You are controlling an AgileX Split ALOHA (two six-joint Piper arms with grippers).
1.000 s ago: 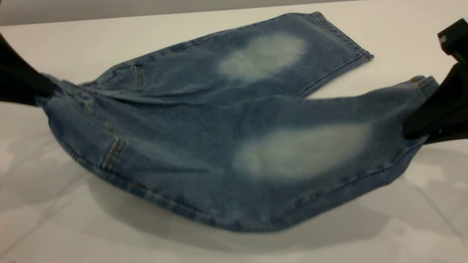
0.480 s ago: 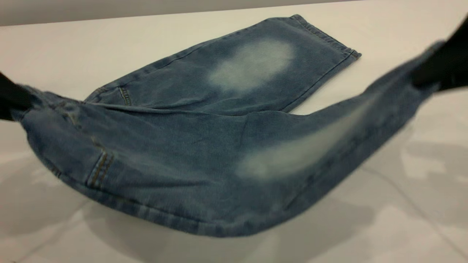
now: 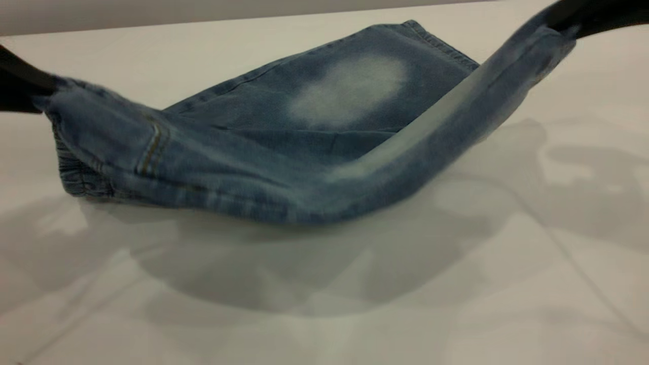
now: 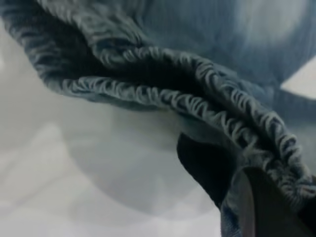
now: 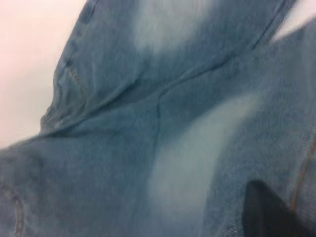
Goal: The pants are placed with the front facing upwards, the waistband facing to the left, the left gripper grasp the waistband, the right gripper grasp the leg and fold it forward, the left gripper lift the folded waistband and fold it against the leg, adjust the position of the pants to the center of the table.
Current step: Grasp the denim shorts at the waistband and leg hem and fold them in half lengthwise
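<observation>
The blue denim pants [image 3: 243, 152] hang stretched between both grippers above the white table [image 3: 355, 304]. At the left edge my left gripper [image 3: 43, 91] is shut on the ruffled waistband [image 4: 197, 98], and its dark finger [image 4: 266, 207] shows against the gathered cloth. At the top right my right gripper [image 3: 560, 23] is shut on the hem of the near leg [image 3: 446, 116], which is raised and pulled taut; one dark finger [image 5: 269, 212] lies on the denim. The far leg [image 3: 350, 88], with its pale oval, lies flat on the table behind.
Bare white table [image 3: 557, 228] spreads in front of and to the right of the pants, crossed by soft shadows. The table's back edge [image 3: 152, 25] runs just behind the far leg.
My right gripper has carried the near leg up and toward the back, over the far leg. The left gripper has lifted the waistband corner, and the near half has turned up on edge.
</observation>
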